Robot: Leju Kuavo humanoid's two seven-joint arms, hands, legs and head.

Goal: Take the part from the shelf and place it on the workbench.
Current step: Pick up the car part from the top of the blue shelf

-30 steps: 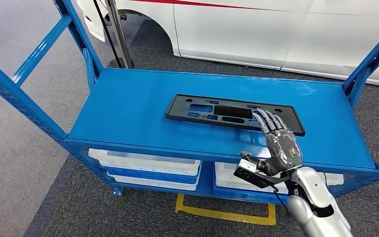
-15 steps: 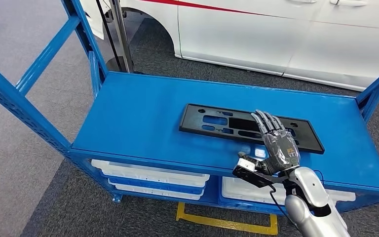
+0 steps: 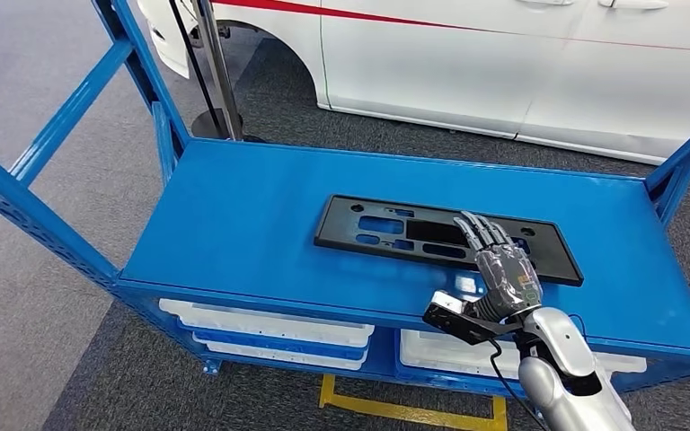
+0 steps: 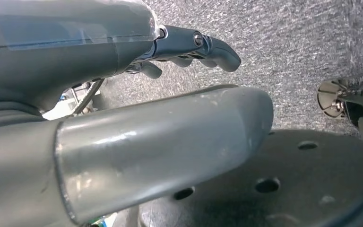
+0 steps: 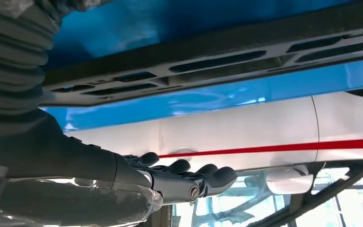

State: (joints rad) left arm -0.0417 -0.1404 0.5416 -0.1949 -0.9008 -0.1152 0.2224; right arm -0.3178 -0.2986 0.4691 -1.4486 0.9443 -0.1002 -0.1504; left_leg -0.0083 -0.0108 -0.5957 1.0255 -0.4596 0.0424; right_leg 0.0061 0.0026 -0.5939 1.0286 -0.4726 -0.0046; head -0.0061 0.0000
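while the head view looks down on the blue shelf, the part, a flat black plastic panel with several slots cut through it, lies on the top deck, right of the middle and slightly askew. the right hand reaches in from below over the front edge of the shelf, its fingers stretched out straight and slightly apart, their tips lying over the near right stretch of the part; whether they press on it or hover just above is hard to tell from here. white bins sit on the lower level of the shelf, a white car with a red stripe stands behind it, and grey carpet covers the floor.

at the left wrist, the left hand hangs over grey carpet, fingers gently curled and apart, holding nothing.

at the right wrist, the part runs across the picture against the blue shelf deck, and the dark fingers extend side by side, not closed around anything.
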